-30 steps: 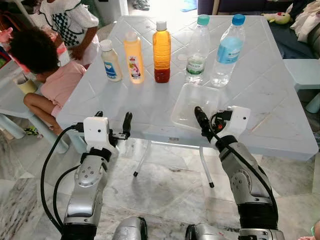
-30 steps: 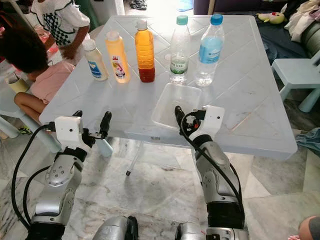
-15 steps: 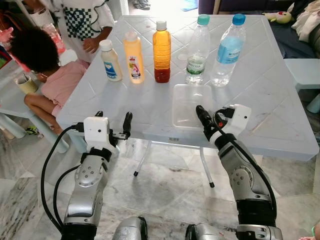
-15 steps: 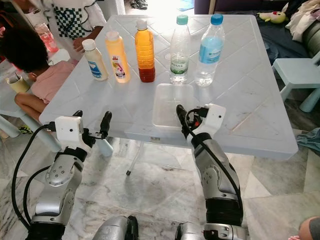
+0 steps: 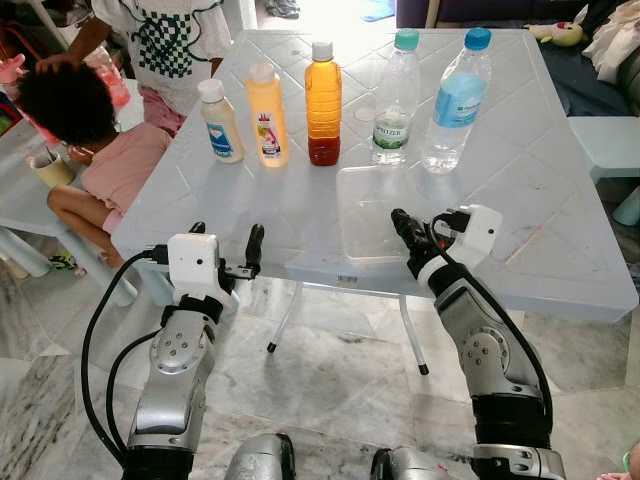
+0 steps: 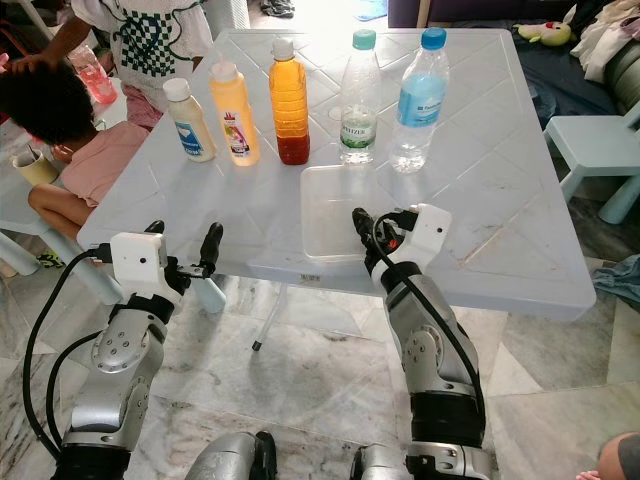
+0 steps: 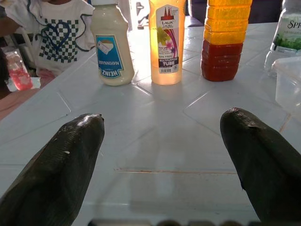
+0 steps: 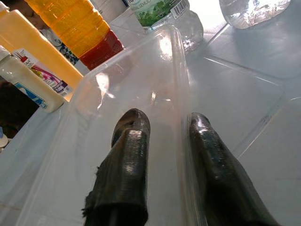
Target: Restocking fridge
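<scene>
Tray position is the change to note: the clear plastic tray [image 5: 372, 212] sits squarer to the table [image 5: 540, 160] edge and a little farther left than half a second ago, with the right hand [image 8: 162, 141] straddling its right-side wall — one finger inside, one outside, not closed on the rim so far as the right wrist view shows. The tray thus appears to be dragged into place, probably to serve as a carrier for the bottles before the fridge is stocked. Behind it, in a row across the table, stand the mayonnaise bottle [image 5: 221, 121], yellow tube bottle [image 5: 267, 115], amber bottle [image 5: 323, 104] and two water bottles [image 5: 396, 98] [image 5: 455, 87], all upright and just apart from the tray's far wall. The left hand [image 5: 226, 247] hovers open at the table's near edge, fingers spread wide — unchanged from the earlier pictures. Open table lies to the right of the tray and between the left hand and the bottles; the tray's near wall is close to the table edge, so further pulling risks overhang. Two people [image 5: 110, 110] stand close at the table's left side, limiting room there.
</scene>
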Robot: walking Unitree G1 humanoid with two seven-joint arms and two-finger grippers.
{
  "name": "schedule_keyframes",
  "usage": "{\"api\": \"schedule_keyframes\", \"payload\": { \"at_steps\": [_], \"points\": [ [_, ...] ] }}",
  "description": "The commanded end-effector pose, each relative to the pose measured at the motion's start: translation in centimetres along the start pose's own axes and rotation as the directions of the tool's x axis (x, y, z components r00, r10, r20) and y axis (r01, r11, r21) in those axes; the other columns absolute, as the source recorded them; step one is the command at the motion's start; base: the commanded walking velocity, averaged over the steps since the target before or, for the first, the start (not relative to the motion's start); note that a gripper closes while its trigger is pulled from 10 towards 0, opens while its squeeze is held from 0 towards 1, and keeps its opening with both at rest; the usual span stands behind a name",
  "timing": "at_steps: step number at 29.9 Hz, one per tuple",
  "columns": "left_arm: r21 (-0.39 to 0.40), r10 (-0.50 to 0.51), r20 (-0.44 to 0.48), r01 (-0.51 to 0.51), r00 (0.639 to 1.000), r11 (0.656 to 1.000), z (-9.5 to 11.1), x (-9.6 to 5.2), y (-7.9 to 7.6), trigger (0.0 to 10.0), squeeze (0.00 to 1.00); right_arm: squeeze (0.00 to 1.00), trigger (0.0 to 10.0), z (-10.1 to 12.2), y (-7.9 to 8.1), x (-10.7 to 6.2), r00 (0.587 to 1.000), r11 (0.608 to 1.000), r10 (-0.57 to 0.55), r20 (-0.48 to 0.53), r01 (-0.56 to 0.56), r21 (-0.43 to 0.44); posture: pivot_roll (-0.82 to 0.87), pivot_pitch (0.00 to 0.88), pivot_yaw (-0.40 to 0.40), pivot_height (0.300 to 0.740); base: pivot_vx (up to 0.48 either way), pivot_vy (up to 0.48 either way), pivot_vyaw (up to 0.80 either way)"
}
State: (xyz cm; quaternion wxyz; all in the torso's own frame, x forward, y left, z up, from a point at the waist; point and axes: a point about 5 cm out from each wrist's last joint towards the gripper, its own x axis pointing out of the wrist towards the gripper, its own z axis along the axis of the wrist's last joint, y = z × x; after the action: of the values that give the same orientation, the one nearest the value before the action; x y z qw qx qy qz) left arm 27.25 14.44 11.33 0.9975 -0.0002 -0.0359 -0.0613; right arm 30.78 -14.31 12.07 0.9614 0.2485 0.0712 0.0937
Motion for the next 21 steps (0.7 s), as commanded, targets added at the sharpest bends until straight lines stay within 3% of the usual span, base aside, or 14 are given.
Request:
{"api": "schedule_keyframes", "payload": {
  "at_steps": [1, 7, 8, 11, 21],
  "points": [
    [0.008, 0.010, -0.004, -0.010, 1.000, 1.000, -0.10, -0.09, 0.15, 10.0, 0.00, 0.00, 0.0, -1.41, -1.12, -0.33, 0.995, 0.998, -0.057, -0.077, 0.057, -0.001, 0.07, 0.112, 0.078, 0.740, 0.000, 0.000, 0.00],
    [0.007, 0.015, -0.004, -0.015, 1.000, 1.000, -0.16, -0.22, 0.20, 10.0, 0.00, 0.00, 0.0, -1.44, -1.05, -0.29, 0.995, 0.998, -0.056, -0.078, 0.056, -0.005, 0.07, 0.111, 0.073, 0.740, 0.000, 0.000, 0.00],
    [0.007, 0.016, -0.005, -0.016, 1.000, 1.000, -0.18, -0.26, 0.18, 10.0, 0.00, 0.00, 9.6, -1.51, -1.08, -0.24, 0.994, 0.998, -0.061, -0.092, 0.060, -0.011, 0.07, 0.109, 0.072, 0.740, 0.000, 0.000, 0.00],
    [0.006, 0.016, -0.004, -0.016, 1.000, 1.000, -0.17, -0.25, 0.11, 10.0, 0.00, 0.00, 10.0, -1.52, -1.19, -0.20, 0.993, 0.998, -0.069, -0.100, 0.068, -0.017, 0.07, 0.108, 0.069, 0.740, 0.000, 0.000, 0.00],
    [0.003, 0.014, 0.002, -0.014, 1.000, 1.000, -0.20, 0.04, -0.11, 10.0, 0.00, 0.00, 10.0, -0.76, -1.78, -0.06, 0.990, 0.992, -0.113, -0.080, 0.108, -0.059, 0.06, 0.098, 0.060, 0.740, 0.000, 0.000, 0.00]
  ]
}}
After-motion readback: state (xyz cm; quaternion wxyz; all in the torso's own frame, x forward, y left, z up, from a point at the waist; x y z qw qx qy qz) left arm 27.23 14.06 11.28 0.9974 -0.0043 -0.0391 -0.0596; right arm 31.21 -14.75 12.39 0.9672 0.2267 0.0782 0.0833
